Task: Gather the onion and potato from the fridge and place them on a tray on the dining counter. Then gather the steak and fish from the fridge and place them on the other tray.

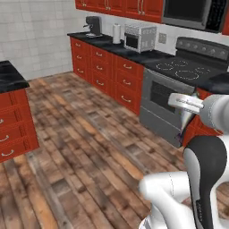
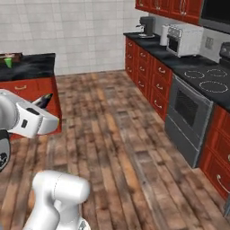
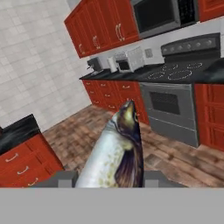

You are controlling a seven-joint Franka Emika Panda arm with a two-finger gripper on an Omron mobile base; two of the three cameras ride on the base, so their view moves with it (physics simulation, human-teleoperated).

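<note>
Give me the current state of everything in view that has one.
gripper: shut on the fish, carried above the floor.
fish: held between the jaws, head pointing away from the hand.
oven: door closed.
microwave: door closed.
red cabinets: drawers and doors closed.

Home kitchen: red cabinets [image 1: 109,69], stove [image 1: 179,89], toaster oven [image 1: 139,37], wood floor [image 1: 85,147].

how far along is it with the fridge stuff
In hand: the claw is shut on the fish, carried over the wooden floor beside the stove. Done: the fish is clearly out of the fridge. Left: setting it on a tray on the black counter. Only part of a tray is in sight here, so I cannot tell whether the onion, potato or steak are already placed.
</note>
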